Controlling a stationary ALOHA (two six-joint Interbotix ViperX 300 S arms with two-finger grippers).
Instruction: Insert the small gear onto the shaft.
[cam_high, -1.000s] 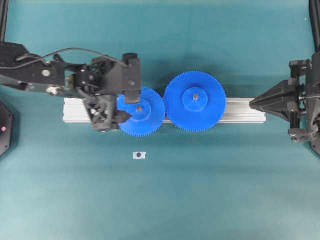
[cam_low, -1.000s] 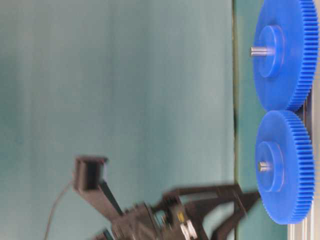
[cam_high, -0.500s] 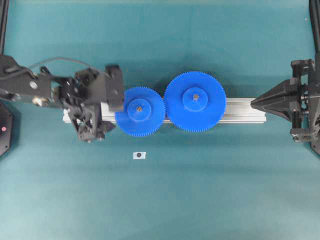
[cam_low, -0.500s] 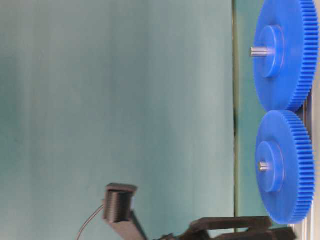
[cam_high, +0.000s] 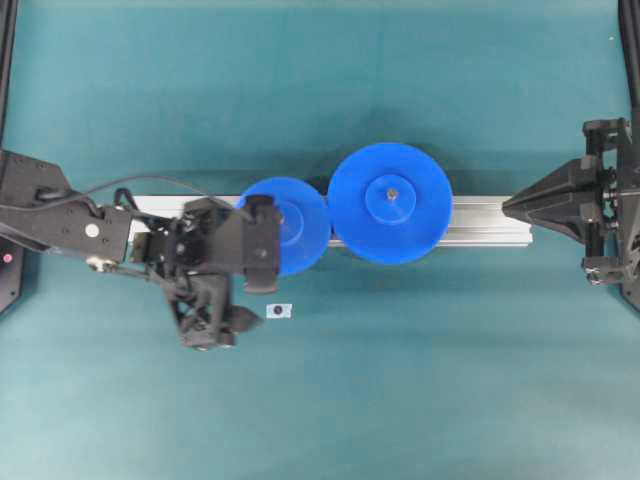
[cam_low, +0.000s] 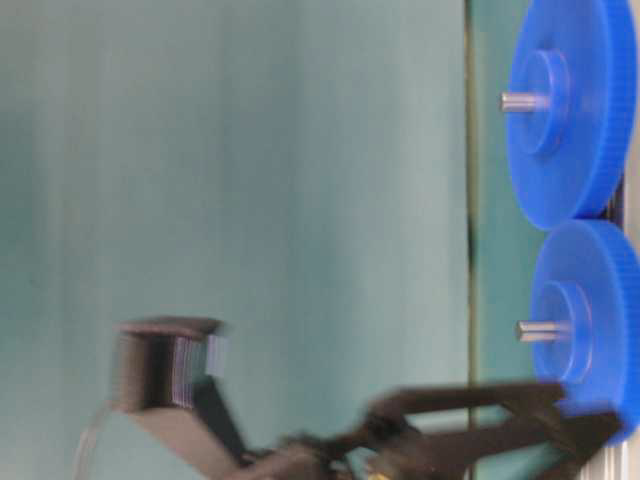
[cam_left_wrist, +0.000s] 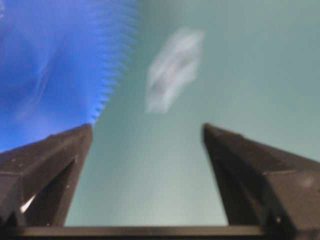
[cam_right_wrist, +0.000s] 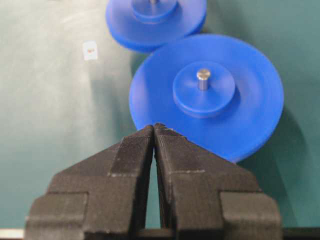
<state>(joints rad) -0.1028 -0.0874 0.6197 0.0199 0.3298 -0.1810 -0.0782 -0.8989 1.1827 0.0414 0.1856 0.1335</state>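
Note:
The small gear (cam_high: 300, 225) sits on the shaft (cam_low: 538, 330), meshed with the larger blue gear (cam_high: 390, 203) on the aluminium rail (cam_high: 485, 220). The pin tip sticks out of its hub. Both gears' teeth look smeared. My left gripper (cam_high: 243, 305) is open and empty, low at the small gear's front-left edge. In the left wrist view the gripper (cam_left_wrist: 147, 127) has the gear (cam_left_wrist: 50, 60) to its left. My right gripper (cam_high: 505, 207) is shut and empty at the rail's right end. Its wrist view shows the gripper (cam_right_wrist: 154, 126) before the larger gear (cam_right_wrist: 207, 95), with the small gear (cam_right_wrist: 155, 20) beyond.
A small white tag with a dark dot (cam_high: 279, 311) lies on the teal mat just right of the left gripper. It also shows in the left wrist view (cam_left_wrist: 172, 70) and the right wrist view (cam_right_wrist: 90, 50). Arm bases stand at both side edges.
My left gripper moved away from the small gear's left edge, drew back left, then swung forward toward the tag. The small gear sits lower on its pin. The right arm has not moved.

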